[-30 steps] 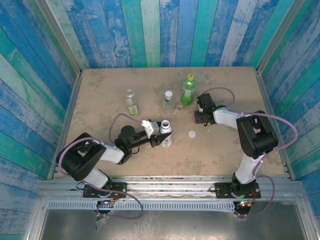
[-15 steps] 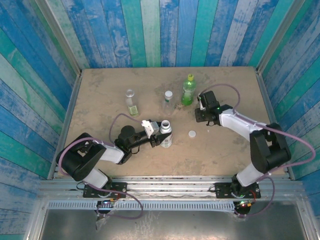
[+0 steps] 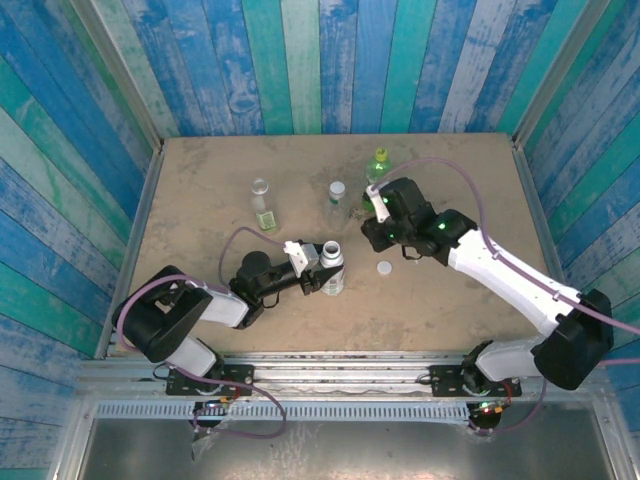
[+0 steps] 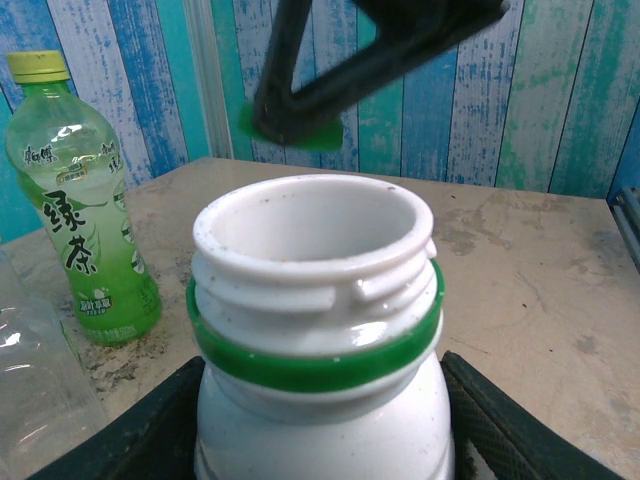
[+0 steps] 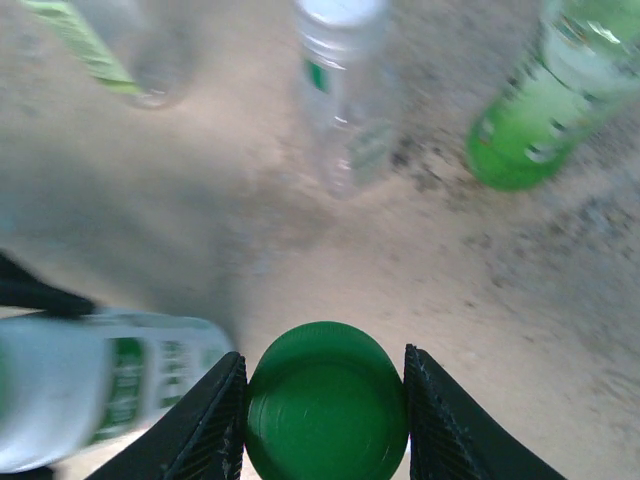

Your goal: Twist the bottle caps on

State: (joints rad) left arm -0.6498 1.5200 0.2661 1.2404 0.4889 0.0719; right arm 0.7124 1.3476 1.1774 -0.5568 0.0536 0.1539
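Observation:
My left gripper (image 3: 322, 274) (image 4: 320, 445) is shut on the white-labelled bottle (image 3: 333, 270) (image 4: 316, 340), which stands upright with its threaded mouth open and a green ring below the thread. My right gripper (image 3: 370, 236) (image 5: 326, 392) is shut on the dark green cap (image 5: 326, 410), held above the table, right of and beyond the white bottle (image 5: 90, 385). The left wrist view shows that cap (image 4: 300, 135) hanging behind the mouth. A loose white cap (image 3: 384, 267) lies on the table to the right of the held bottle.
At the back stand a green bottle (image 3: 377, 180) (image 4: 80, 210) (image 5: 535, 110) with a yellow-green cap, a clear bottle (image 3: 337, 203) (image 5: 340, 90) with a white cap, and an uncapped clear bottle (image 3: 262, 206). Blue plank walls close in the table (image 3: 200, 290).
My right arm has swung left and forward, carrying the green cap from beside the green bottle toward the white bottle. The left arm and its bottle have stayed still.

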